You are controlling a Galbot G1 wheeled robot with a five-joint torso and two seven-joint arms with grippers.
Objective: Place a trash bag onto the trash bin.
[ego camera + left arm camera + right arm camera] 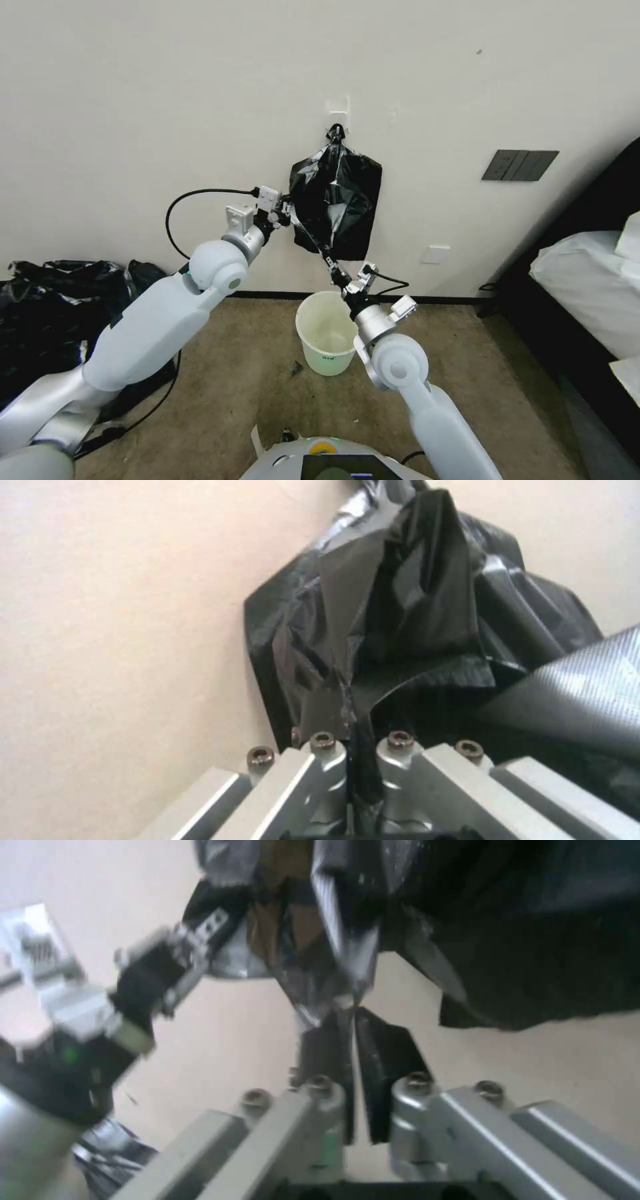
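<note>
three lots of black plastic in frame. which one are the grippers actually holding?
The trash bag, the thin strand stretched between the left gripper and right gripper. The pack hangs from the wall hook; the heap lies on the floor, left.

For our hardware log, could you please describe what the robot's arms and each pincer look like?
Both arms are glossy white with rounded joints and silver-grey wrist sections. A black cable loops to the left pincer; a shorter one runs by the right pincer. Each pincer has silver metal links with round bolts and black fingers.
</note>
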